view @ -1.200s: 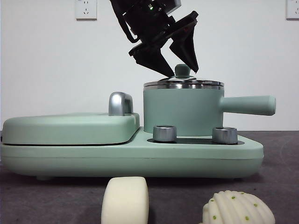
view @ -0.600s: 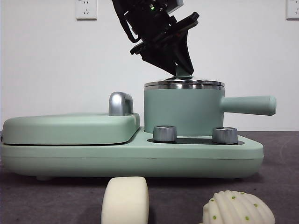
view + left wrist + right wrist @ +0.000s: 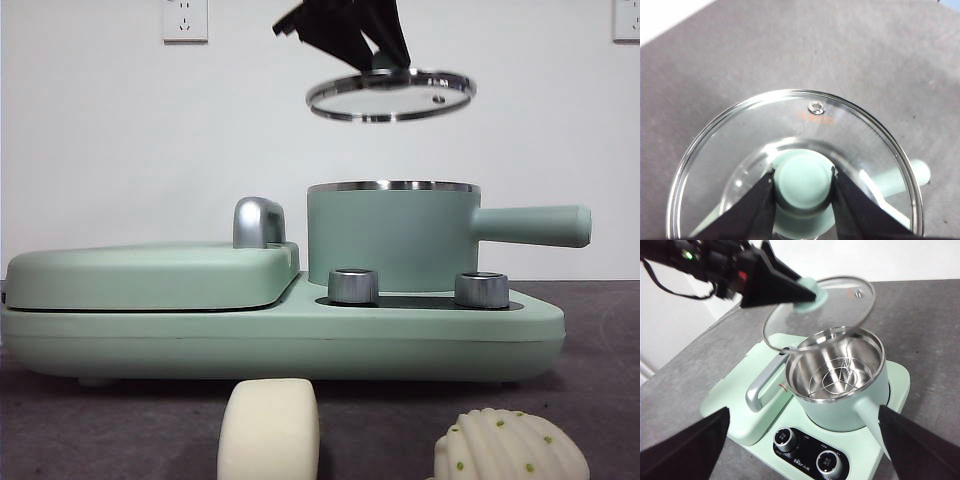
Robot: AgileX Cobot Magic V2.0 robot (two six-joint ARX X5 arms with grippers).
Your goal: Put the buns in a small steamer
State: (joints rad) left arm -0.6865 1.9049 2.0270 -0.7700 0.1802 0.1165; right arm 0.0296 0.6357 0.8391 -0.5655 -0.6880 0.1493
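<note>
The round glass lid with the shiny metal rim (image 3: 390, 95) is held up in the air, well above the mint-green pot with the chrome rim and straight side handle (image 3: 392, 240). It is gripped by the left hand (image 3: 803, 181), whose two black jaws are pressed tight on the lid's green knob (image 3: 803, 179). The right hand (image 3: 800, 440) waits above the cooker with its jaws wide apart, and nothing is held in it.

The pot is open now. A wire rack (image 3: 840, 377) is seen inside its shiny bowl. The pot sits on the flat mint-green cooker base (image 3: 280, 335), which stands on the dark grey worktop (image 3: 120, 420).

The two buns lie on the worktop in front of the cooker, well apart from the pot. The smooth cream-white block bun (image 3: 268, 430) is on one side, and the ribbed cream-white dome bun with small green dots (image 3: 510, 448) is near it, not touching.

The buns are probably light and a little soft, so only a gentle squeeze should be needed. The block bun is best taken across its two flat sides. The dome bun is best taken low across its middle, where the ribs may stop slipping. The glass lid can break, so it should be set down softly.
</note>
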